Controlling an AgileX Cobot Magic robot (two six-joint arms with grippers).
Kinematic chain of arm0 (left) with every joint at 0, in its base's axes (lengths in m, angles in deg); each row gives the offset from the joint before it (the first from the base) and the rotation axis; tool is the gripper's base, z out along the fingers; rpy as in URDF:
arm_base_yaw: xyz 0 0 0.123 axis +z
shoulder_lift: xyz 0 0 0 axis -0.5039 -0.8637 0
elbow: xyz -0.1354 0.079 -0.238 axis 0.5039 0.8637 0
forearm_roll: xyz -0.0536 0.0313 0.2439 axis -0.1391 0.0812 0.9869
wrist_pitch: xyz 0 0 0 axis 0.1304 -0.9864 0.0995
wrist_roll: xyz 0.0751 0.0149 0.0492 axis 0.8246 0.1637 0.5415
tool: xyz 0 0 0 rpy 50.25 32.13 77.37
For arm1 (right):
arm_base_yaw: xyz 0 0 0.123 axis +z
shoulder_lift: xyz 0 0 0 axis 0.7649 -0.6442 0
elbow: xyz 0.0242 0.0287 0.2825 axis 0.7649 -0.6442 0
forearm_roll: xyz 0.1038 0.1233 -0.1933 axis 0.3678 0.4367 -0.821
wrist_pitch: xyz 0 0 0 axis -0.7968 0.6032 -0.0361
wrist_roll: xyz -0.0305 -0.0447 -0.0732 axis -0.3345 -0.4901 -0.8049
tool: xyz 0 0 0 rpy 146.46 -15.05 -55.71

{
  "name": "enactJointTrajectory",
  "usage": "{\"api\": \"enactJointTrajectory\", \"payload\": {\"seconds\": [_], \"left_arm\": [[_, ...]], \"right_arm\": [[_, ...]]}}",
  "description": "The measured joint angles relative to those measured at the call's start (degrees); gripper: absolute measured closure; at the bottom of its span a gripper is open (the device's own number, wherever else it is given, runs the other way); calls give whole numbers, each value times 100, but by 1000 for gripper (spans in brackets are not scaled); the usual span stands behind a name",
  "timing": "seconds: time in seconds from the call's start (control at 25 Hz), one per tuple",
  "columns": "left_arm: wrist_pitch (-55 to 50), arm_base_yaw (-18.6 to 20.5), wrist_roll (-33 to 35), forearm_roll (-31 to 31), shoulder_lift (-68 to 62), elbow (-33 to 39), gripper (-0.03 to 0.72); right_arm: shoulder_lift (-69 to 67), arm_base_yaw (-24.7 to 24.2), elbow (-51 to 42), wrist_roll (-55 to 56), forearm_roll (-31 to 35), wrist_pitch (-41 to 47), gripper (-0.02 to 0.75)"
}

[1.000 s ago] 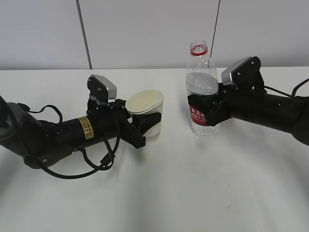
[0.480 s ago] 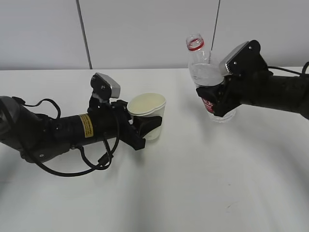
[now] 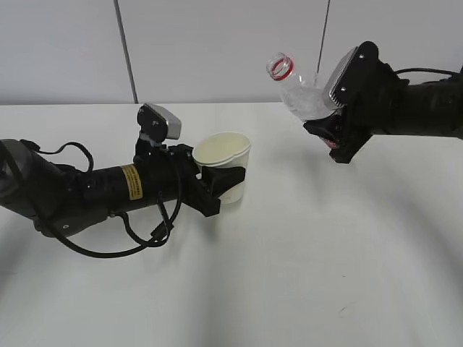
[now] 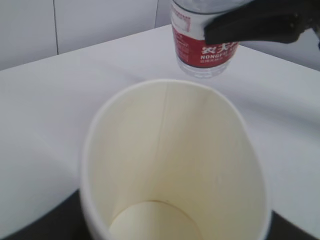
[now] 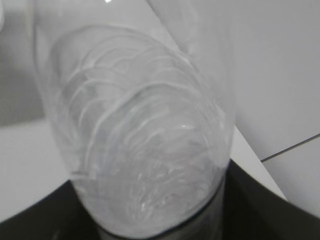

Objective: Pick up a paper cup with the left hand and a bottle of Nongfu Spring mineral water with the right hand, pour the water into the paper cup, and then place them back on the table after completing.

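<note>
Our left claw [image 3: 223,181] clamps the empty cup [image 3: 224,165], upright low over the desk [image 3: 289,275]. At the cup's two o'clock our right claw [image 3: 334,129] grips the bottle [image 3: 300,92] aloft, its uncapped neck tilted toward ten o'clock, water [image 5: 145,170] inside.

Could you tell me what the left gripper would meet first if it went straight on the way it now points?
The left gripper, shut on the cup, points right, slightly toward the wall. In the left wrist view the bottle sits straight ahead, held off the table, so probably the bottle or the right gripper; depth is unclear.
</note>
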Motion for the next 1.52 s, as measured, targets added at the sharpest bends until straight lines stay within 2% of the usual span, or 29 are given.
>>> {"api": "enactJointTrajectory", "payload": {"seconds": [0.32, 0.64, 0.88, 1.52], "left_arm": [[-16, -14, -47, 111, 0, -89, 318], [-218, -266, -141, 240, 0, -281, 318], [-232, -277, -147, 19, 0, -283, 319], [-257, -277, -255, -40, 0, -398, 319]], "right_arm": [[0, 140, 371, -11, -627, 517, 323], [0, 330, 578, -33, -1144, 981, 325], [0, 330, 617, -33, -1504, 1079, 325], [0, 330, 956, -33, -2283, 1353, 325]]}}
